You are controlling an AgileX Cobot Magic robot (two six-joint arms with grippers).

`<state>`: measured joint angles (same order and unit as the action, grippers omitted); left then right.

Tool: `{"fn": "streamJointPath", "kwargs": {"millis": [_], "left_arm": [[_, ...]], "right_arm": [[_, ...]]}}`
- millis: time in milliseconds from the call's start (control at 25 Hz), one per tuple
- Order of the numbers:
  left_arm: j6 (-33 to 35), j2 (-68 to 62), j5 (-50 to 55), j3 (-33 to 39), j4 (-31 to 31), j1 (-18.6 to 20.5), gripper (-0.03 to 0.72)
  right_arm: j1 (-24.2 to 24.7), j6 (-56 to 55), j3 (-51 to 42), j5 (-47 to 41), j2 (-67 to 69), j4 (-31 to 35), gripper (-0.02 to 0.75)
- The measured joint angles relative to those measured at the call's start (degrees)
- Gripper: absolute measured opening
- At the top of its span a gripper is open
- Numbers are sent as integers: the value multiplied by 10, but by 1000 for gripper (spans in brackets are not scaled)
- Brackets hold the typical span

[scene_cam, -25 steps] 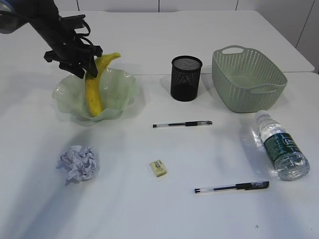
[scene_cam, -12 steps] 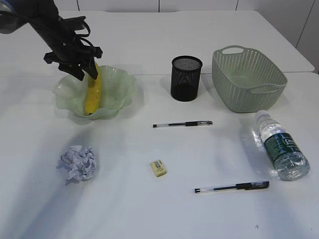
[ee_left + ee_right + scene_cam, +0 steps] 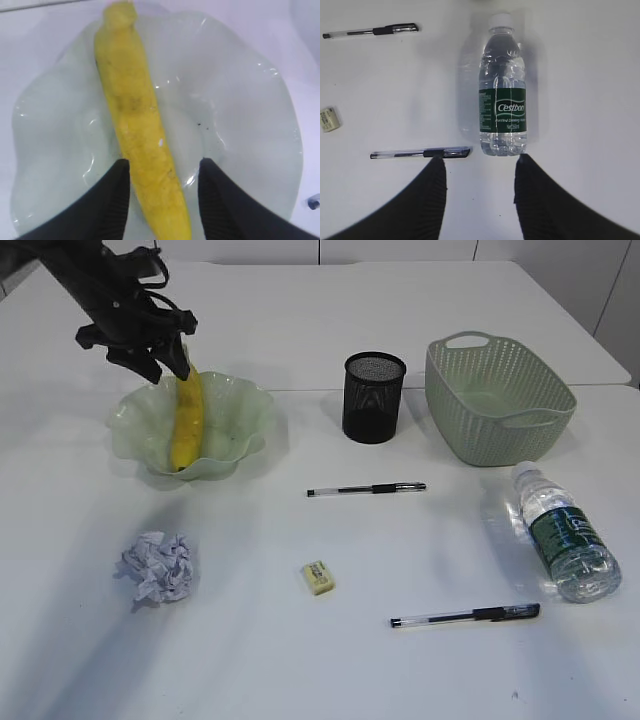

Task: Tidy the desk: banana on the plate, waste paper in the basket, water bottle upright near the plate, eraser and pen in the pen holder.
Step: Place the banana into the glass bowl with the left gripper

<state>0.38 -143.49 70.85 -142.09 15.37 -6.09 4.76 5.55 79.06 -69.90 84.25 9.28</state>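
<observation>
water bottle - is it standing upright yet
No, the water bottle lies on its side on the desk, white cap pointing away from the camera.

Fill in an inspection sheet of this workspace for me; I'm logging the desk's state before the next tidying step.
Surface: white desk, bare between items.
Job's things: banana lies in the plate; waste paper, eraser and two pens, the far pen and the near pen, lie on the desk; water bottle lies on its side; pen holder and basket stand upright; nothing seen inside either.
Clutter: nothing seen.
Grippers: left tool open, astride the banana's near end; right tool open, empty, above the bottle's base.
Cables: dark loops on the left arm's wrist.
Surroundings: pale wall panels behind.
</observation>
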Motion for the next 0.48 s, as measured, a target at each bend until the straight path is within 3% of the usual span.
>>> {"fn": "streamJointPath", "kwargs": {"millis": [480], "left_arm": [[0, 69, 4, 0, 2, 7, 353]], "right_arm": [[0, 0, 0, -7, 0, 0, 337]]}}
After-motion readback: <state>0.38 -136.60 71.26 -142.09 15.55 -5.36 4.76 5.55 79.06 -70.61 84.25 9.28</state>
